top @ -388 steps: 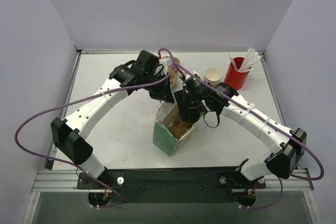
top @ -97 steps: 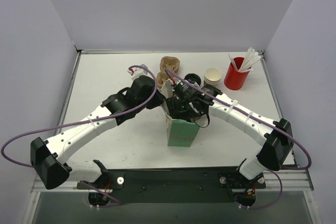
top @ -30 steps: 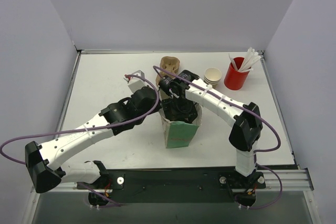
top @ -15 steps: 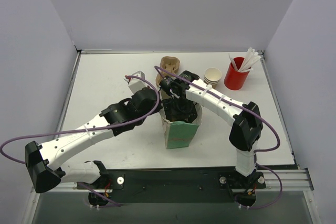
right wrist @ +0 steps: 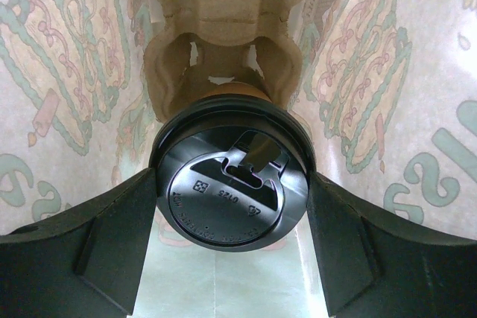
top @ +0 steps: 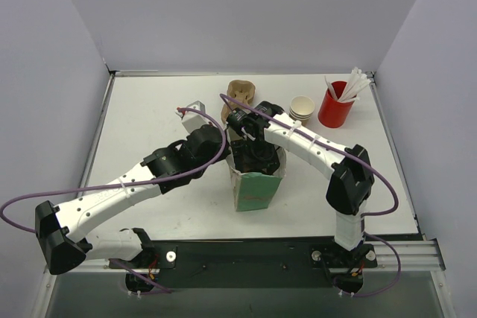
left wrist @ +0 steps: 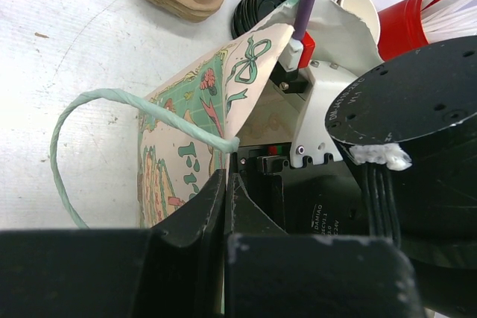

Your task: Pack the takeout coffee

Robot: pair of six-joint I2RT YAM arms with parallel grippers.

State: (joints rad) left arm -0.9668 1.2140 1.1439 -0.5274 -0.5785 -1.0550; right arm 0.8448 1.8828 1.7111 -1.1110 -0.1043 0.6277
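Red cup of sticks (top: 333,114), tan cup stack (top: 301,107), pulp carriers (top: 241,91), black lids (left wrist: 261,5)

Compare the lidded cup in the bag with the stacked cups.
The brown paper cup with a black plastic lid is capped; the stack of tan paper cups is lidless. The lidded cup is held by the right gripper inside the green patterned paper bag; the stack stands free on the white table. Both are paper.
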